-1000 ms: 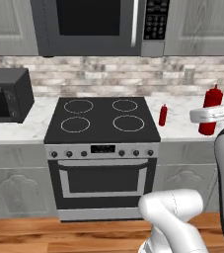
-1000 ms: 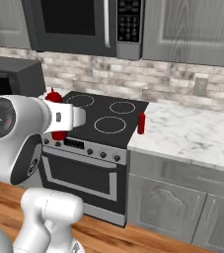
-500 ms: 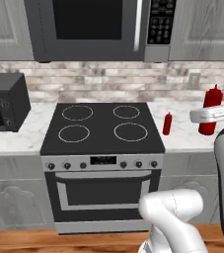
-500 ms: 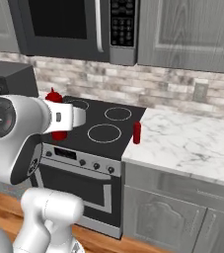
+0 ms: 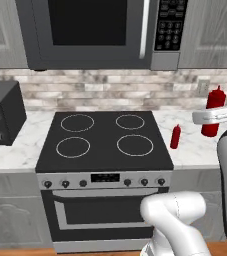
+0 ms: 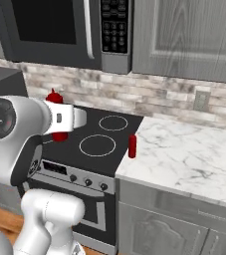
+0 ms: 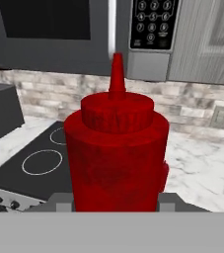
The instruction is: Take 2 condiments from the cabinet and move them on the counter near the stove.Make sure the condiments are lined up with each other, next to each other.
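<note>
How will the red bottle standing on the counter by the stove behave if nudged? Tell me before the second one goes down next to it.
The standing red bottle is slim and tall for its footprint, so it probably tips rather than slides on the marble counter. Being round, it would likely roll once down, perhaps toward the stove. The held bottle in the gripper should land gently beside it.

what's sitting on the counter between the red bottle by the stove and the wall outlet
Nothing: in the right base view, bare white marble counter runs from the small red squeeze bottle beside the black glass cooktop to the grey wall outlet.
</note>
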You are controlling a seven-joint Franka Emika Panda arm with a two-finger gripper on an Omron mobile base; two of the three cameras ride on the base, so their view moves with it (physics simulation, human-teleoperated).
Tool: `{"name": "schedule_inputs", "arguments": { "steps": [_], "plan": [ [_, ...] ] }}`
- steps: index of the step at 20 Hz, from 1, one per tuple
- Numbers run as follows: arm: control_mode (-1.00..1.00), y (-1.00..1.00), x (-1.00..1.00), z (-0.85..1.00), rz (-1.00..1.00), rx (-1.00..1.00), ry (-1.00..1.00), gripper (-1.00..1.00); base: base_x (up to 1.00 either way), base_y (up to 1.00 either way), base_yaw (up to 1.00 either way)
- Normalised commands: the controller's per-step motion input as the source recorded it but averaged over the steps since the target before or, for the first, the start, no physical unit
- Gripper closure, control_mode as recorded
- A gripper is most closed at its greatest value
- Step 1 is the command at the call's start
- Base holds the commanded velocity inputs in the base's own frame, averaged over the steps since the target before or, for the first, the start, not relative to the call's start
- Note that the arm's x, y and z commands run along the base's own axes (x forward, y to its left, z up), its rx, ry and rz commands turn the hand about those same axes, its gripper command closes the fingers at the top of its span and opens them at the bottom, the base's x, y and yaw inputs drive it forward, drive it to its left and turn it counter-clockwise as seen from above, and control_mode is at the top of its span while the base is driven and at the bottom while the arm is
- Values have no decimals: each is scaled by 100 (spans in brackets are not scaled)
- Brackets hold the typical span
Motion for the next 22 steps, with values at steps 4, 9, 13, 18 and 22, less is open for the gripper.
{"name": "schedule_inputs", "arguments": {
  "steps": [4, 9, 13, 18, 22],
  "plan": [
    [100, 0, 0, 0, 0, 0, 0, 100, 53, 0, 0],
    [100, 0, 0, 0, 0, 0, 0, 100, 53, 0, 0],
    [100, 0, 0, 0, 0, 0, 0, 100, 53, 0, 0],
    [100, 0, 0, 0, 0, 0, 0, 100, 55, 0, 0],
    [100, 0, 0, 0, 0, 0, 0, 100, 49, 0, -1]
  ]
}}
